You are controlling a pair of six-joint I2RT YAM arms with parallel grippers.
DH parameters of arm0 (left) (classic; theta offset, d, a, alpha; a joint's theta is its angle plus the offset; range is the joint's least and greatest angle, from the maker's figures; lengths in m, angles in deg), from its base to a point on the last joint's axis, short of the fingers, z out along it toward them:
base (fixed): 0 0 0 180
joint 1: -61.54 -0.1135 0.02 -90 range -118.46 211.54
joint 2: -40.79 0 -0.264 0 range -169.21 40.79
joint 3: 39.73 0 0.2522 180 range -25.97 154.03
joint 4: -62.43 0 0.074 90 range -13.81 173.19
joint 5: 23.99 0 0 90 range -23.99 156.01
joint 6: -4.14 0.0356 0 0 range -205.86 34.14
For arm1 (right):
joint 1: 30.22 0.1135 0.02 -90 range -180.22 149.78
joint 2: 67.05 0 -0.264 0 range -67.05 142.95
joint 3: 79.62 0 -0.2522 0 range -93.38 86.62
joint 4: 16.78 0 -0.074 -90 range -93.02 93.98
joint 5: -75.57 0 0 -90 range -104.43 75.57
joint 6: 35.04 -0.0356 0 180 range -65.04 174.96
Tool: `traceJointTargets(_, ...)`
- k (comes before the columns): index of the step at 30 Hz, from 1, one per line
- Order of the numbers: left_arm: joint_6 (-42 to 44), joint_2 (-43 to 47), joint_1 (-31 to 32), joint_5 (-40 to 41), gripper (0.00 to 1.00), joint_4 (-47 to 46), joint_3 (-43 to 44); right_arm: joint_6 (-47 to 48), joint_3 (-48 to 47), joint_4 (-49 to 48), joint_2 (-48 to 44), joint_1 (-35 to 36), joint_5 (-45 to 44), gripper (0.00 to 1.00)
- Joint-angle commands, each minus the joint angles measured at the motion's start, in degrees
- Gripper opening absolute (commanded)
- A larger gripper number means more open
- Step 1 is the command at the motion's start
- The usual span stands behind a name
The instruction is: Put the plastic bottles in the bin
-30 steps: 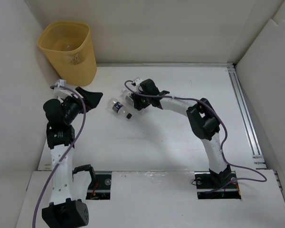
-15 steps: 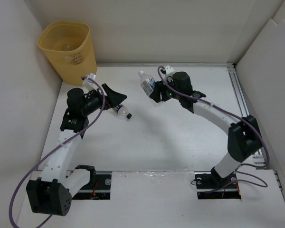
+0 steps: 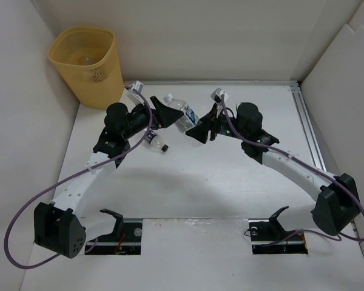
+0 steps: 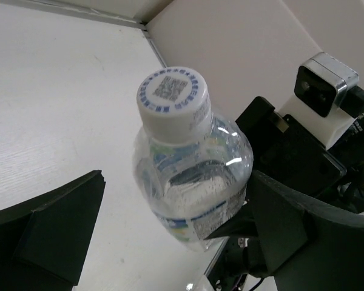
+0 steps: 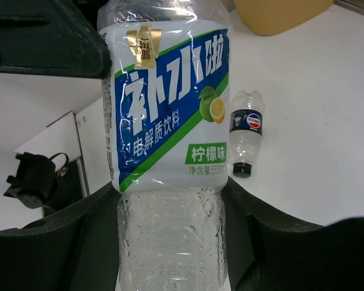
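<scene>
My right gripper [image 5: 170,209] is shut on the lower body of a clear plastic bottle [image 5: 167,109] with a white, blue and green label, holding it off the table. In the top view this bottle [image 3: 181,115] points its white cap up and to the left from the right gripper [image 3: 197,130]. My left gripper [image 3: 164,114] stands open, its jaws on either side of the bottle's upper part [image 4: 191,176], with a gap on the left side. A second, smaller bottle [image 3: 155,139] with a black cap lies on the table below them. The yellow-orange bin [image 3: 88,63] stands at the far left corner.
White walls close in the table on the left, back and right. A metal rail [image 3: 309,139] runs along the right side. The small lying bottle [image 5: 246,136] is just beyond the held one in the right wrist view.
The right arm lifted its bottle from the table and carried it slightly to the right. The left arm stretched out to the right, and its open jaws now straddle the bottle's top.
</scene>
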Motion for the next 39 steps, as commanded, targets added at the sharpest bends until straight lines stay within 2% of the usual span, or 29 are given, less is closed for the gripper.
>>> traceJointTargets(1,-1.8,-1.2,2.7,1.0,1.0,-5.8,2.9,0.0,0.2,-5.4,-2.7,2.6,2.5,0.06)
traceJointTargets(7,-1.8,-3.8,8.3,3.4,1.0,-7.3,1.9,0.0,-1.5,-5.4,-2.1,4.5,2.0,0.07)
traceJointTargets(9,-1.8,-3.8,10.2,4.2,0.95,-7.9,1.9,0.0,-2.1,-5.4,-1.5,4.5,1.5,0.07)
traceJointTargets(10,-1.8,-4.4,10.2,4.2,0.89,-7.9,2.4,0.0,-2.1,-5.4,-1.0,4.5,1.5,0.08)
traceJointTargets(11,-1.8,-4.4,10.2,4.2,0.79,-7.9,2.4,0.0,-2.1,-5.4,-1.0,4.5,0.8,0.09)
traceJointTargets(12,-1.8,-4.4,10.2,4.2,0.4,-7.9,3.0,0.0,-2.1,-5.4,-1.0,4.5,0.8,0.12)
traceJointTargets(13,-1.8,-4.4,10.2,6.4,0.23,-7.3,3.9,0.0,-2.1,-5.4,-1.0,4.5,0.8,0.15)
traceJointTargets(14,-1.8,-4.4,10.2,7.7,0.13,-4.9,4.6,0.0,-2.1,-5.4,-1.6,3.7,0.3,0.34)
traceJointTargets(16,0.2,-4.4,10.2,10.4,0.03,-2.5,6.3,0.0,-1.4,-4.3,-2.1,2.9,-0.5,0.63)
traceJointTargets(18,1.5,-3.8,10.2,16.4,0.03,1.4,9.4,0.7,-0.2,-2.8,-3.5,1.2,-2.2,0.8)
traceJointTargets(20,2.9,-3.8,10.2,22.1,0.03,3.4,13.6,1.8,0.7,-0.4,-5.3,0.3,-3.5,0.81)
traceJointTargets(21,3.7,-4.9,9.3,23.3,0.0,5.1,15.4,3.0,1.2,0.8,-6.1,-0.4,-5.4,0.91)
traceJointTargets(26,3.1,-10.8,-1.0,25.0,0.0,8.7,28.2,6.0,5.1,7.0,-11.5,-3.3,-8.5,0.92)
traceJointTargets(27,3.1,-12.2,-3.1,24.4,0.0,8.7,33.3,6.0,5.6,7.5,-12.2,-3.9,-8.5,0.92)
traceJointTargets(30,1.1,-19.0,-11.8,23.0,0.0,10.6,42.2,7.3,7.5,9.3,-14.3,-5.3,-8.5,0.92)
traceJointTargets(32,-0.7,-25.3,-17.7,22.4,0.0,11.9,51.3,7.8,8.0,9.8,-14.9,-5.3,-8.5,0.92)
traceJointTargets(34,-3.3,-29.9,-21.5,21.6,0.0,12.5,57.6,8.4,8.7,10.4,-15.4,-5.8,-8.0,0.93)
traceJointTargets(35,-4.9,-34.9,-23.4,19.6,0.0,13.5,63.4,9.3,8.7,10.4,-15.4,-5.8,-7.5,0.94)
traceJointTargets(36,-8.0,-37.3,-26.9,18.2,0.0,13.5,66.0,10.3,8.0,11.0,-14.8,-5.8,-7.5,0.94)
traceJointTargets(39,-10.9,-43.4,-31.8,16.9,0.0,8.9,72.6,11.6,7.2,11.5,-12.9,-7.1,-4.9,0.94)
